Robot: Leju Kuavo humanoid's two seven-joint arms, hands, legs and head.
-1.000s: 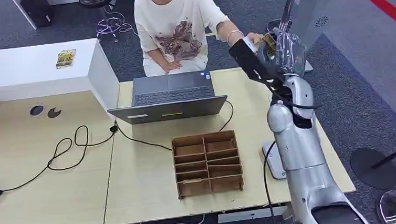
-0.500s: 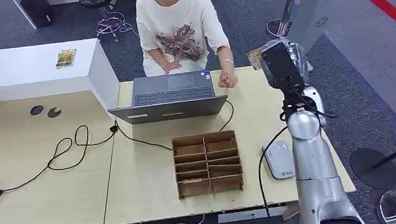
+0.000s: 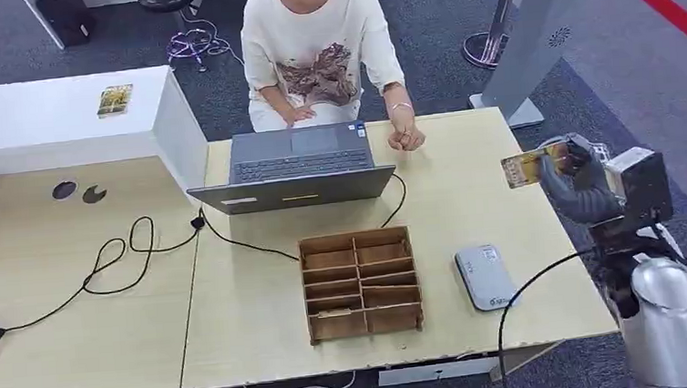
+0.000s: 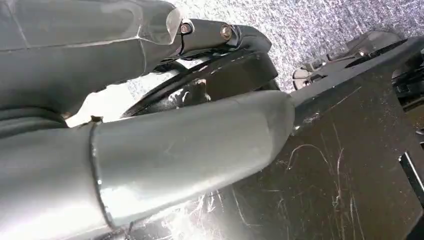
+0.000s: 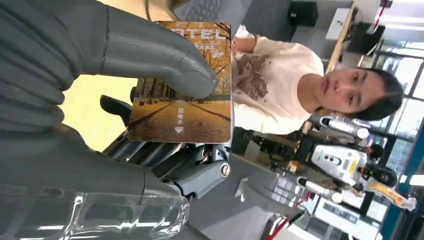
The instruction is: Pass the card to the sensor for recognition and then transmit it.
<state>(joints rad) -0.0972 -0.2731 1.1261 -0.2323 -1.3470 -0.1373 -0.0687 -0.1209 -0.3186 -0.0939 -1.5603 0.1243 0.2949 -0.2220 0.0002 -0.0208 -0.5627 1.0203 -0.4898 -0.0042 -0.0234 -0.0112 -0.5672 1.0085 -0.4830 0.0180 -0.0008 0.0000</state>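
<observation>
I hold the card point(image 5: 181, 85) pinched in my right hand point(image 3: 569, 176), thumb pressed flat across its face and my other fingers behind it; from the head view it sits above the right edge of the tabletop point(image 3: 239, 320), off the surface, its long edge roughly level. My left hand point(image 4: 150, 145) shows close up in its own wrist view, hanging by dark parts of my body, and I cannot tell whether its fingers are spread or curled.

By my reading, the step in hand is bringing the card to the sensor. The grey reader point(image 3: 485, 276) lies flat on the tabletop nearer to me than the card and to its left, just right of the wooden divider box point(image 3: 360, 282), my arm's cable passing close by it. The next move calls for lowering the hand and drawing it back and inward until the card's face lies over the reader's top (the thumb covers part of the face, which may matter for how flat it can lie). After that comes passing it on.

On the card I can read "TEL" in pale capitals along one edge, and a few small Chinese characters over an arrowhead against a picture of autumn trees. Beyond stand an open laptop point(image 3: 297, 165) and a seated person point(image 3: 316, 54), one hand resting on the tabletop.
</observation>
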